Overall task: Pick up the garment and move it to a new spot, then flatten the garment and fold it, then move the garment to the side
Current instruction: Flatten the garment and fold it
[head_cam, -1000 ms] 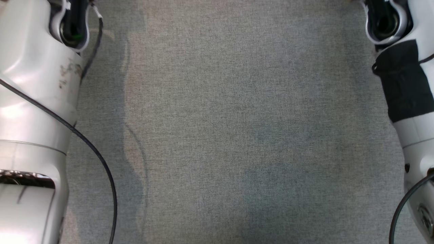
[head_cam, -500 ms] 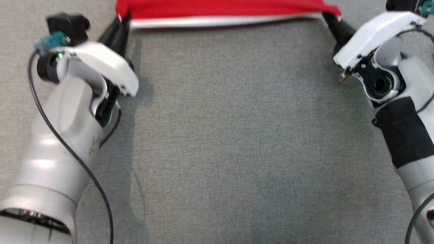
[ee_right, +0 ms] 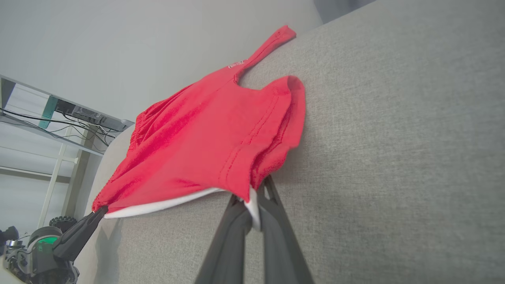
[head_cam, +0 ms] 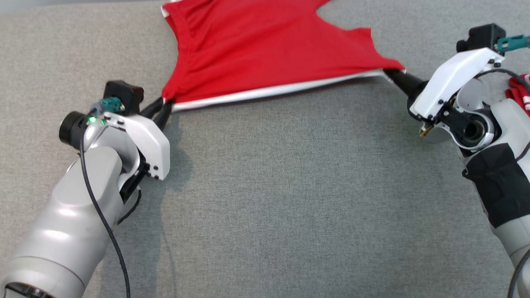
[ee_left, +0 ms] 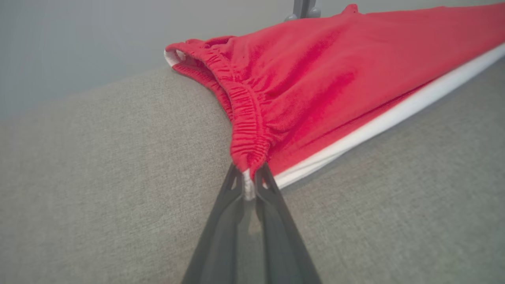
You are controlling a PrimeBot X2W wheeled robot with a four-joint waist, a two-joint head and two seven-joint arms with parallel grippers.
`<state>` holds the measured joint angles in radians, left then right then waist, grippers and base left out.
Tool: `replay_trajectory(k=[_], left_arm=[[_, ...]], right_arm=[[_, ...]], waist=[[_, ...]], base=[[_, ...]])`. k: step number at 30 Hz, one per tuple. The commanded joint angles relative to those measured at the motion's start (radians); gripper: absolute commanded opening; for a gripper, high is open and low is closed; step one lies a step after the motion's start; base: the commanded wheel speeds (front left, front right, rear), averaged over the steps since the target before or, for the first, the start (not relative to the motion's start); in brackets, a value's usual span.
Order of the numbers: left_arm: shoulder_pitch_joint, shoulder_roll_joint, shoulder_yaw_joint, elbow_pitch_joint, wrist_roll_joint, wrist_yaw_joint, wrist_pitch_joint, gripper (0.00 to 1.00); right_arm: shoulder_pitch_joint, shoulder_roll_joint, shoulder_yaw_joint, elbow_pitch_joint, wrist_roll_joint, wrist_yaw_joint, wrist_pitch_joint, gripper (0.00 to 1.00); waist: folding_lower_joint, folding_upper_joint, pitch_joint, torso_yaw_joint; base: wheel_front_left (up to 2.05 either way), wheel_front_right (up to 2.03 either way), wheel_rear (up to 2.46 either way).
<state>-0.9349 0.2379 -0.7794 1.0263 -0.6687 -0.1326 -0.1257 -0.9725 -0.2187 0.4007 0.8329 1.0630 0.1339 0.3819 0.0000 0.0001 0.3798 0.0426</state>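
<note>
Red garment (head_cam: 265, 45), white hem, stretched taut

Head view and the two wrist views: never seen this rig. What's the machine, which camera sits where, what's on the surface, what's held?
It is a wheeled robot with two arms, each ending in a two-fingered gripper. The wide top-down picture comes from a camera on its head, looking down at a grey fabric surface. The other two come from cameras on the wrists, each looking out along that arm's own gripper. On the surface is a red garment with a white edge. The left gripper is shut on its elastic-waistband corner. The right gripper is shut on the opposite corner, and the white edge runs taut between them. A second red-and-white cloth peeks out behind the right arm.
</note>
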Motion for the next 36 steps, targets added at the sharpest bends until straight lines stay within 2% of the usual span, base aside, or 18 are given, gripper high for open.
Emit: replay_trajectory(k=[1, 11, 20, 27, 31, 36], left_arm=[[0.024, 0.042, -0.022, 0.012, -0.004, 0.004, 0.015, 0.00], [0.089, 0.095, -0.173, -0.022, -0.025, 0.006, 0.061, 0.00], [0.163, 0.157, -0.283, -0.106, -0.087, 0.008, 0.117, 0.00], [0.228, 0.215, -0.337, -0.181, -0.140, 0.010, 0.156, 0.00], [0.287, 0.250, -0.378, -0.272, -0.197, 0.010, 0.198, 0.00], [0.341, 0.329, -0.414, -0.398, -0.248, 0.011, 0.249, 0.00]], right_arm=[[0.017, -0.041, 0.006, 0.007, -0.006, -0.006, 0.014, 0.00], [0.093, -0.128, 0.096, -0.024, 0.008, -0.007, 0.165, 0.00], [0.196, -0.238, 0.146, -0.109, 0.042, -0.008, 0.378, 0.00], [0.317, -0.298, 0.137, -0.192, 0.078, -0.008, 0.477, 0.00], [0.416, -0.327, 0.112, -0.259, 0.101, -0.008, 0.527, 0.00], [0.533, -0.374, 0.064, -0.346, 0.096, -0.008, 0.577, 0.00]], waist=[[0.0000, -0.0001, -0.022, 0.002], [0.0000, -0.0001, -0.109, 0.003], [0.0000, -0.0001, -0.187, 0.013], [0.0000, -0.0001, -0.253, 0.022], [0.0000, -0.0001, -0.290, 0.031], [0.0000, -0.0001, -0.327, 0.041]], base=[[0.00, 0.00, 0.00], [0.00, 0.00, 0.00], [0.00, 0.00, 0.00], [0.00, 0.00, 0.00], [0.00, 0.00, 0.00], [0.00, 0.00, 0.00]])
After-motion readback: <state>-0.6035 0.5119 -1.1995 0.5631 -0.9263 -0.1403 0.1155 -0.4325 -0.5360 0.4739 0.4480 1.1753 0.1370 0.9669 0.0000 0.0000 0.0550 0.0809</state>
